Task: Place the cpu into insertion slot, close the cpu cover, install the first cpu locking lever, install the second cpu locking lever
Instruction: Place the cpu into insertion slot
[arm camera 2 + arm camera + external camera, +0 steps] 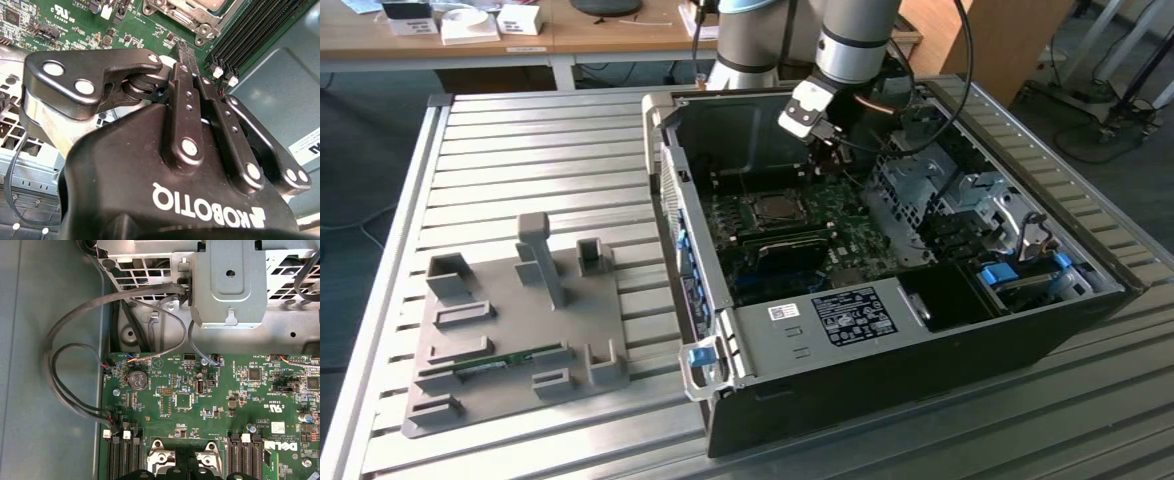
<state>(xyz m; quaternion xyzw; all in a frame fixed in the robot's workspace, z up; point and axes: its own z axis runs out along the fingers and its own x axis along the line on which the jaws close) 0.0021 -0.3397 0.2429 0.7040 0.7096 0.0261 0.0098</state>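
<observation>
Hovering black gripper (823, 155), fingers pressed together, just beside square metal-rimmed insertion slot (774, 210), lying toward the exterior view's left.

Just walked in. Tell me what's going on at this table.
A single robot arm is reaching down into an open computer case that lies on a slatted metal table. Its pincer hangs just above the green motherboard, close to the insertion slot, where the cpu appears to be seated. Whether the cover and levers are locked I cannot tell. A grey fixture plate sits beside the case.
</observation>
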